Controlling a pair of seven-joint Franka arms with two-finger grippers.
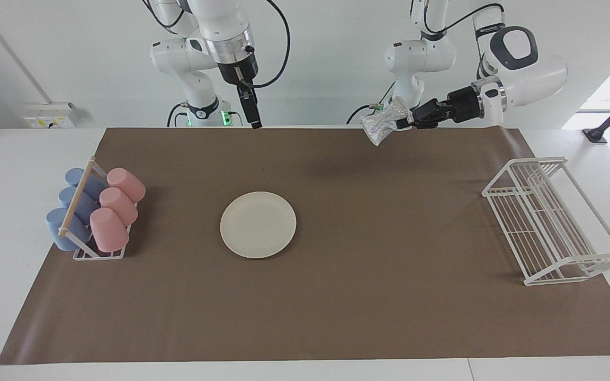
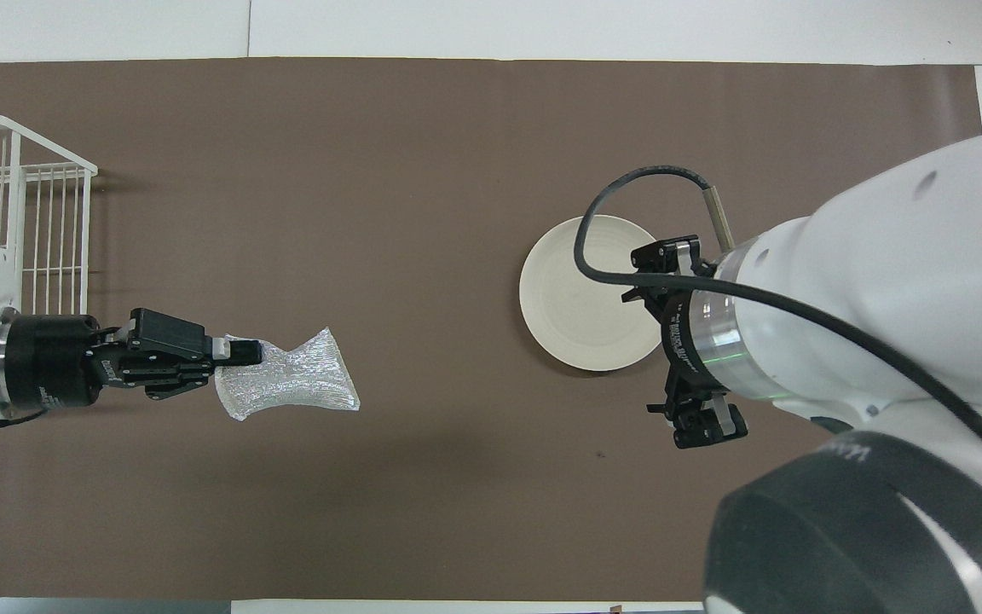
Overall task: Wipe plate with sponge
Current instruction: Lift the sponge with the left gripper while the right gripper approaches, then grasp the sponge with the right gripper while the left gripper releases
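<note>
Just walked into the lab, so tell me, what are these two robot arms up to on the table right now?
The left gripper is shut on the silvery sponge, holding it in the air over the brown mat, not yet at the plate. The plate lies bare mid-mat. The right gripper hangs open and empty high above the middle of the mat. Cups sit in one rack; the wire rack is empty.

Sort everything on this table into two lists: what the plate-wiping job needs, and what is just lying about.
Needed for the job:
plate, bare on the brown mat
sponge, held in the air by the left gripper
right gripper, open, holding nothing

Just lying about:
pink cups and blue cups in their holder
white wire rack
</note>
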